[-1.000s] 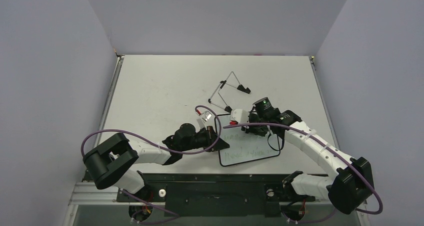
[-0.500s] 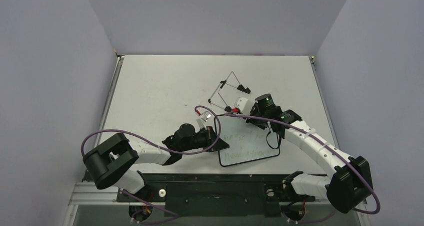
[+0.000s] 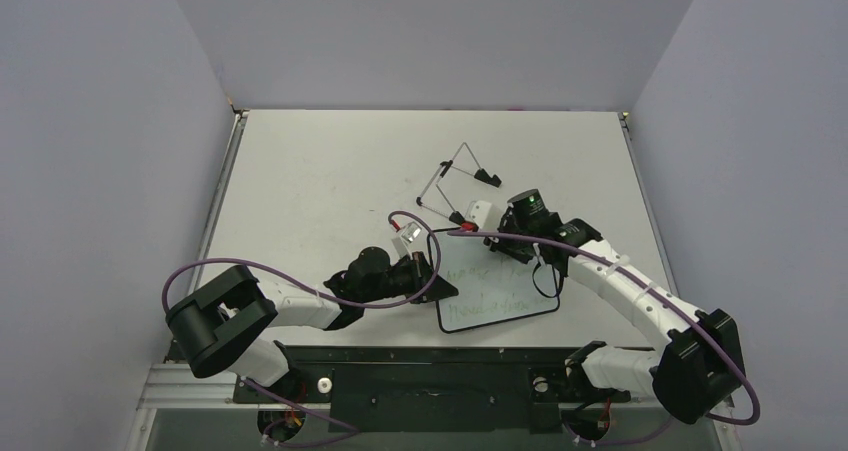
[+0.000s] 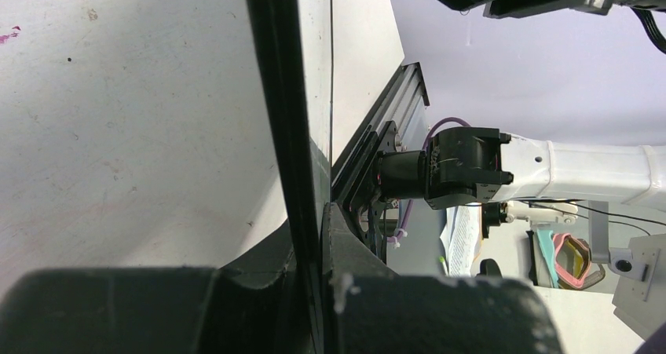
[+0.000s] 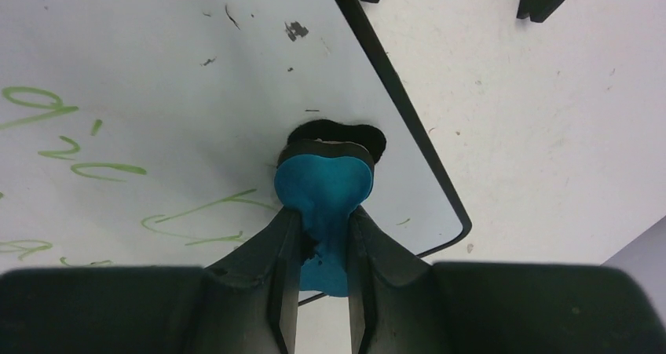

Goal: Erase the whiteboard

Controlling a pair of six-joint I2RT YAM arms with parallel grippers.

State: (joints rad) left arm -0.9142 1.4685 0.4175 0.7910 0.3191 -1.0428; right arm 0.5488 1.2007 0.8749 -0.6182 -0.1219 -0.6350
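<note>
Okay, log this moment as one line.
left jaws: shut on whiteboard edge | right jaws: shut on eraser, touching whiteboard | green writing: not yet erased

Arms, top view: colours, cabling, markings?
Both alike: the white-and-black left arm and right arm have white link shells, black joint housings and bulky black shoulder blocks. A purple cable loops along each. A green light glows on the right wrist joint. Matte black fingers, tapered.
</note>
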